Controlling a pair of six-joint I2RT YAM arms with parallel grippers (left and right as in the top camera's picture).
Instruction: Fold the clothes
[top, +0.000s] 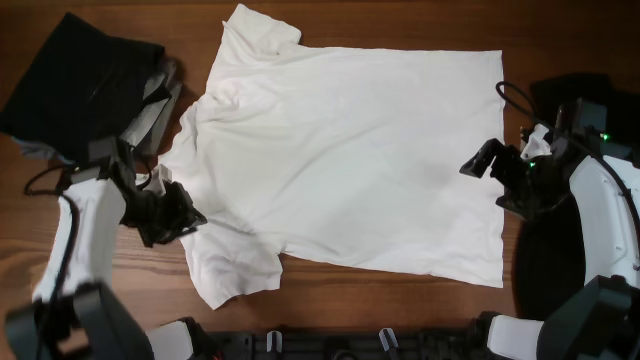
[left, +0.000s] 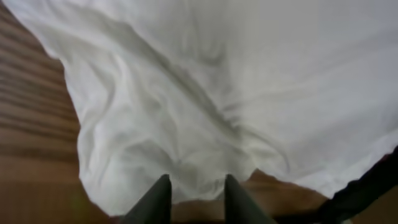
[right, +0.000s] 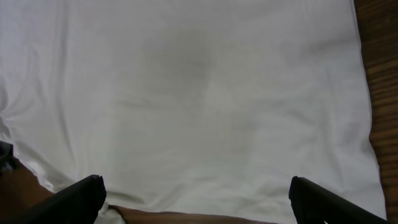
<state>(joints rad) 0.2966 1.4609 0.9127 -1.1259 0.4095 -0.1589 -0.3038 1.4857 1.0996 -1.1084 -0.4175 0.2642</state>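
sprawling creased white cotton t-shirt (top: 350, 160)

Left wrist view crops the blurred T-shirt (left: 205, 93)

Bg = wood table (top: 400, 22), shows in every view. Top is dark reddish-brown; grain + plank seams run left-right in overhead cam. Finish looks satin, low glare. Left wrist cam: same wood (left: 31, 124), banded light/dark streaks, blurry up close. Right wrist cam: narrow strip of it (right: 380, 56) at right edge, reads darker there. Light is soft + even, from above; shadows short w/ fuzzy edges. Black rail (top: 330, 345) w/ small metal fittings runs along bottom edge of overhead, at table's near side; can't tell what it is.
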